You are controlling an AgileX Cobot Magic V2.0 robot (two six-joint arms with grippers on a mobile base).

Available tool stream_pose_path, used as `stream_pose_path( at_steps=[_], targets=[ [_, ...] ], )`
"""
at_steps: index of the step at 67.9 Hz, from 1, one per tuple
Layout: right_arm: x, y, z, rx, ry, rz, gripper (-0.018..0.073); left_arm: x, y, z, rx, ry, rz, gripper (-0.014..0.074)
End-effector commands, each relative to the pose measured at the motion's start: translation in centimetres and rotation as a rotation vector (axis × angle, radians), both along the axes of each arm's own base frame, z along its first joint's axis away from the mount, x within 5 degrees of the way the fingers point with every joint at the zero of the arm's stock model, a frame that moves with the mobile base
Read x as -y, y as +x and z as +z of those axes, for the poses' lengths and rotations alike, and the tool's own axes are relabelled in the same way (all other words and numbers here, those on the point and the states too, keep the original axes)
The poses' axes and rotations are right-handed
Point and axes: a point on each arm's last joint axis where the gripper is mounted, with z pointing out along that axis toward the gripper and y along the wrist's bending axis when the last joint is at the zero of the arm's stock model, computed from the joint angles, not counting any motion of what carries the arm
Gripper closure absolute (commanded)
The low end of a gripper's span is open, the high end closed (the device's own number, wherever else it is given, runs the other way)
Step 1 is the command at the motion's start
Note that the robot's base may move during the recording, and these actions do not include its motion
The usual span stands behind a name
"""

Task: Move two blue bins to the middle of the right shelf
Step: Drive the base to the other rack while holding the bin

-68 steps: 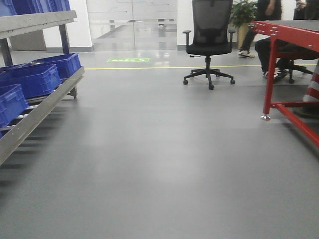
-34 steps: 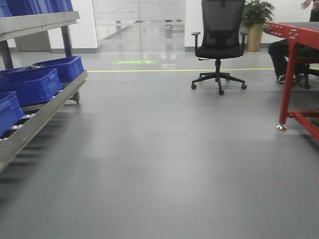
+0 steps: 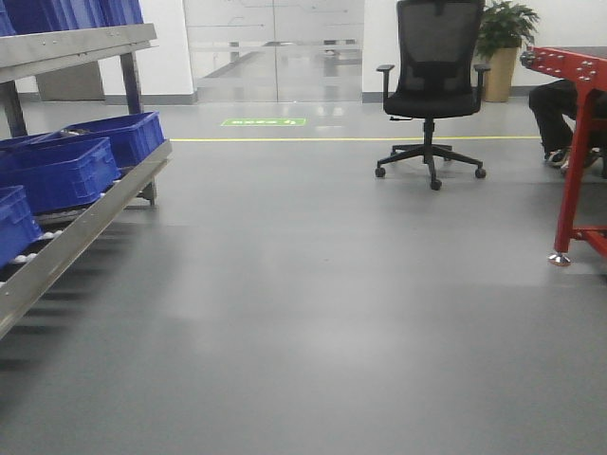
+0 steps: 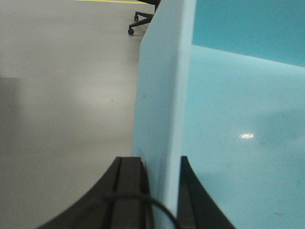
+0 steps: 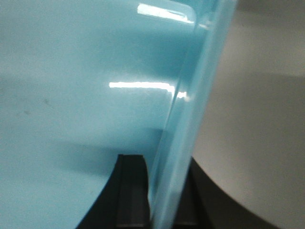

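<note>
While left pincer (image 4: 159,164) and right pincer (image 5: 164,164) clamp the pale blue bin (image 4: 238,119), grey floor (image 3: 303,313), office chair (image 3: 436,66), blue crates (image 3: 57,171)

pale blue bin (image 4: 238,119) overruns both wrist frames, I can't count bins | right wrist view blurred | seated person (image 3: 548,102) and shelf (image 3: 85,230) cropped at edges
</note>
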Motion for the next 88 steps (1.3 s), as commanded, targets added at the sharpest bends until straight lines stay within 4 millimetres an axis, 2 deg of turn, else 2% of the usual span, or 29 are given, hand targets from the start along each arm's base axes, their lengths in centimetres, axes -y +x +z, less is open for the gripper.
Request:
stream_pose_path(
  at_steps=[1,88],
  targets=[
    [0.01,0.07,0.5,0.044,-0.012,0.014,0.0713,0.02,-0.88,1.93,0.08,-0.117,-0.02,0.0707],
    [0.01,0.07,0.5,0.044,-0.012,0.014,0.0713,0.02,-0.88,1.93,0.08,-0.117,-0.02,0.0707]
  ],
)
